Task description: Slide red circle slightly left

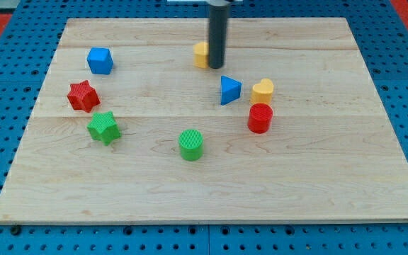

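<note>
Rod first: my tip [217,67] sits near the view's top of the board [331,177], right against a yellow block [201,54] that it partly hides, so I cannot make out that block's shape. It has no jaws to open or close and holds nothing; whether it actually touches the yellow block I cannot tell. The red circle [260,118] stands right of centre, well apart from my tip, toward the view's bottom right of it. Just above it, touching or nearly so, is a yellow heart [263,91], and a blue triangle [229,90] lies near, up and to the view's left. I judge this the approach step: nothing has been pushed into place yet, and my tip is on the wrong side. To send the circle toward the view's left I must come round to its right flank, passing clear of the heart and the triangle, then push gently and only a short way. The path left of the circle looks open, though a green circle [190,144] waits further on, lower left. A blue cube [100,61], a red star [83,95] and a green star [104,128] lie far off on the view's left. No containers show; every block rests on the bare board.
</note>
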